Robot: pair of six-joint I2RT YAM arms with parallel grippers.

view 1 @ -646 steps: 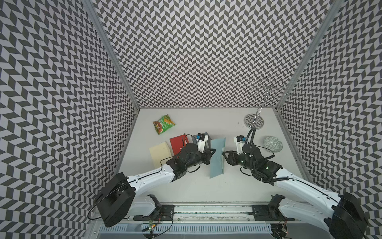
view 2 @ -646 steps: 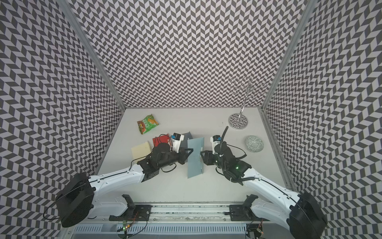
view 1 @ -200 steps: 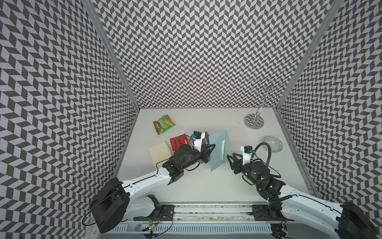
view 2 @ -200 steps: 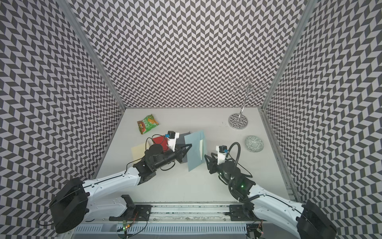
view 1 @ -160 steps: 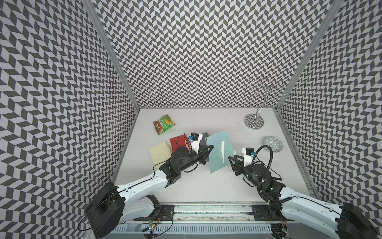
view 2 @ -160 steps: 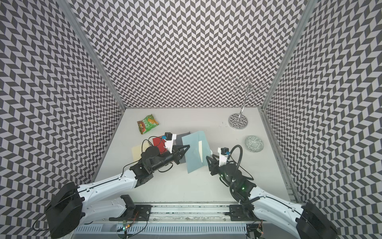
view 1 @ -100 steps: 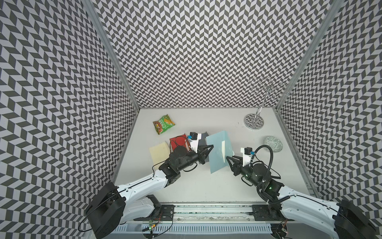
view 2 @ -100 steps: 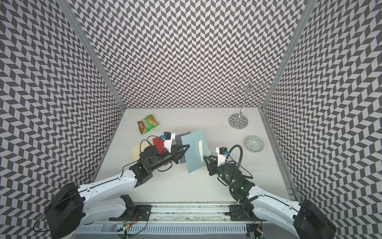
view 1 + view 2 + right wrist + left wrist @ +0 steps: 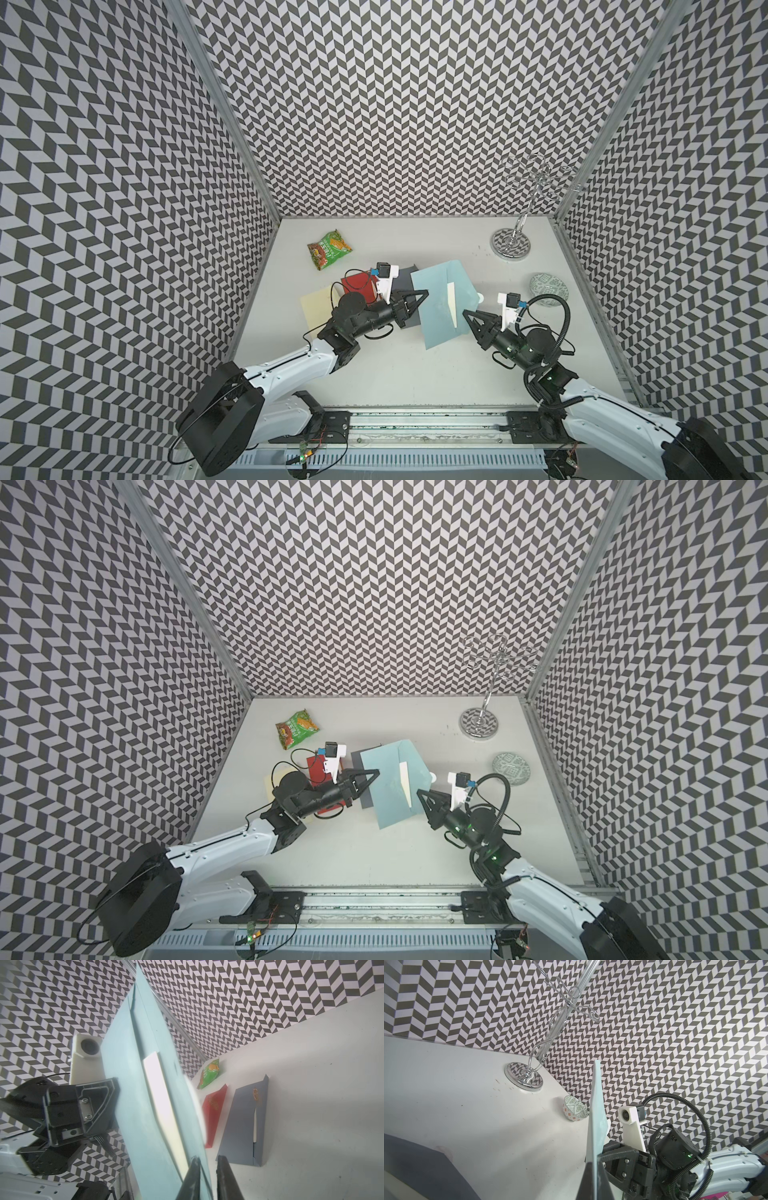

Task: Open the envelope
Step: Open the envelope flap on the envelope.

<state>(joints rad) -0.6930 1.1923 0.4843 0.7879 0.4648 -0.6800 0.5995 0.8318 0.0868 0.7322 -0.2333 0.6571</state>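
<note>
The light blue envelope (image 9: 436,307) (image 9: 388,789) hangs tilted above the table, its flap side with a white strip (image 9: 452,299) facing up. My left gripper (image 9: 424,296) (image 9: 375,774) (image 9: 596,1167) is shut on its left edge. My right gripper (image 9: 467,316) (image 9: 420,796) (image 9: 207,1158) is at the envelope's right edge. Its jaws stand a narrow gap apart, and in the right wrist view the envelope (image 9: 141,1095) has its thin edge inside that gap. In the left wrist view the envelope (image 9: 597,1115) shows edge-on.
On the table under and left of the held envelope lie a dark grey envelope (image 9: 403,276), a red one (image 9: 357,282) and a cream one (image 9: 316,303). A green snack bag (image 9: 329,249) lies further back. A chrome stand (image 9: 511,245) and a patterned bowl (image 9: 548,284) stand at the right.
The left gripper has raised the envelope and turned it flatter toward the camera. The right gripper has come to its right edge, and its jaws have narrowed over the last second.
</note>
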